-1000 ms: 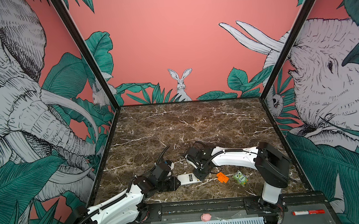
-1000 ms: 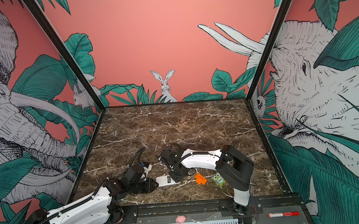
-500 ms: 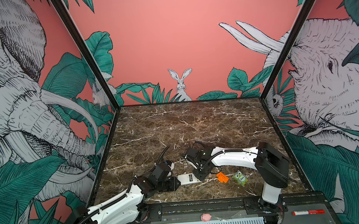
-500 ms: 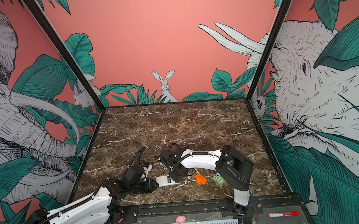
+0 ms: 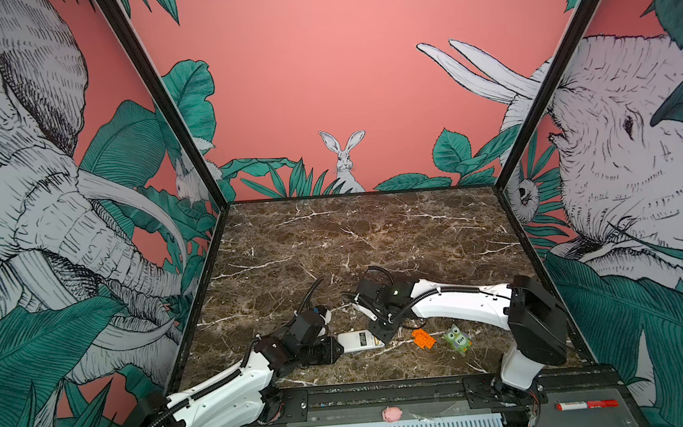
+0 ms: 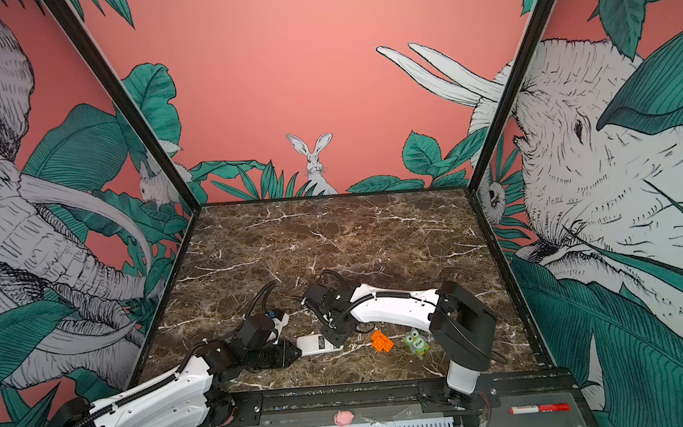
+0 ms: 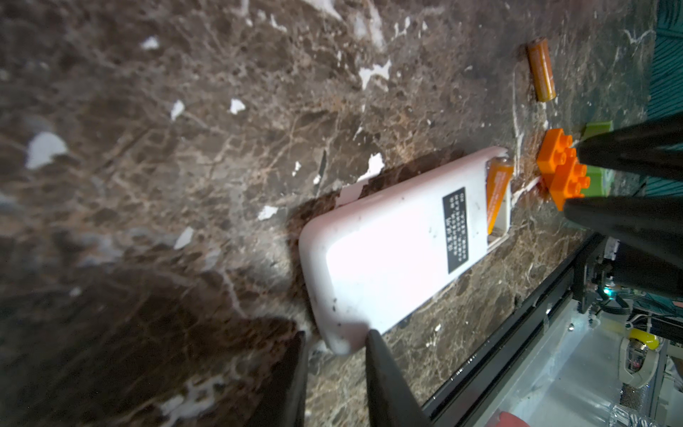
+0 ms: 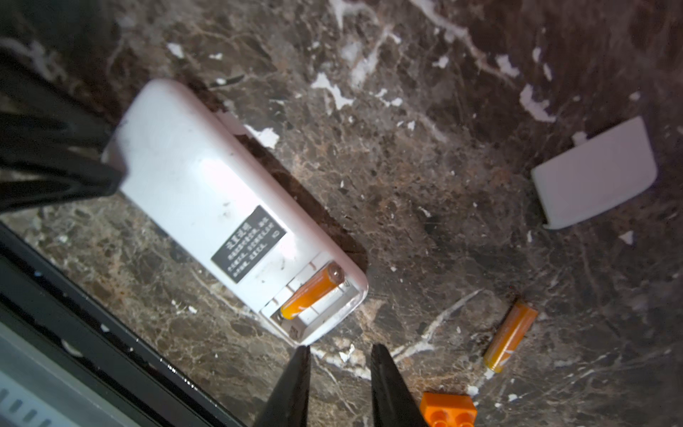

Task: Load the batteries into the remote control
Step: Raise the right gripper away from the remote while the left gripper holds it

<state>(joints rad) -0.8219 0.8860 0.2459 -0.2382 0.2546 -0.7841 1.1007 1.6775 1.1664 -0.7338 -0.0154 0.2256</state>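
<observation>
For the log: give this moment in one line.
left gripper: holds remote control | right gripper: open | one battery: in bay | other battery: loose

Remote control [image 5: 360, 340] lies back-up on desk [image 5: 375, 237] near front edge, between my left hand [image 7: 334, 334] and my right hand [image 8: 340, 349]. First battery [image 8: 312, 292] in compartment at its right end; second battery [image 8: 510, 341] on desk near brick [image 5: 423, 338]; owl toy [image 5: 458, 339] right of brick

Front of the remote [image 8: 192, 185] faces down, unseen; its label [image 8: 248, 244] print is unreadable. Orange brick [image 8: 449, 408] cut by frame edge; green owl [image 7: 597, 183] mostly behind right jaws.
</observation>
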